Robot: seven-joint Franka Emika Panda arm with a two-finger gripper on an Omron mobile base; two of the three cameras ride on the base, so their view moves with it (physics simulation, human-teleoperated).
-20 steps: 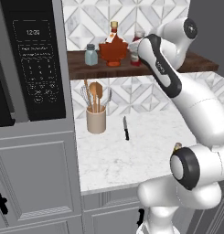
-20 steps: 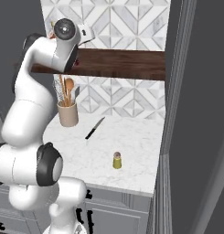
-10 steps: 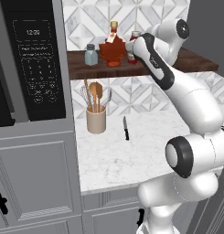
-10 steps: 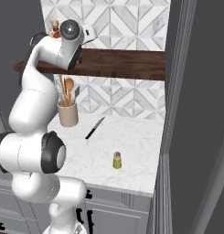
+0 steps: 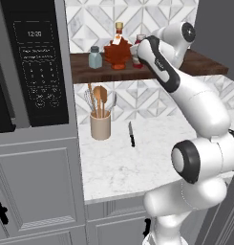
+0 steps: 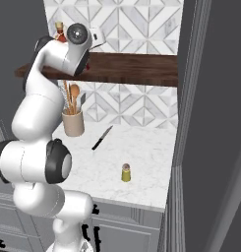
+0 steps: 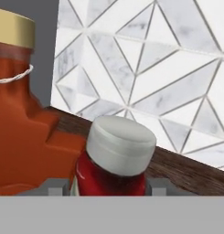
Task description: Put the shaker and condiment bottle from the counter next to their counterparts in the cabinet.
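The gripper (image 7: 111, 186) was up at the cabinet (image 5: 204, 64), the dark wooden shelf plank, clenched on the condiment bottle (image 7: 114, 167). In the hand view the two finger tips (image 7: 57, 186) stood one on each side of the red bottle's body, with its pale cap just above them. In the left base view the condiment bottle (image 5: 138, 52) was on the plank, mostly hidden behind the white wrist. Whether its base rested on the wood I could not tell.

Just left of it stood the maple-leaf bottle (image 5: 118, 50), orange-red with a yellow cap; in the hand view the two bottles appeared to touch. Further left on the same plank, clearly apart, stood the blue-grey shaker (image 5: 95, 58) with its grey cap.

The yellow shaker (image 6: 126, 173) was on the white marble counter (image 6: 141, 167), upright, near its front edge and toward the right, well away from the shelf.

Also on the counter: a beige utensil holder (image 5: 100, 127) with wooden spoons, against the back wall at left, and a dark-handled knife (image 5: 131, 134) lying flat just right of it. A black microwave (image 5: 37, 67) was set in the grey cupboard at far left.
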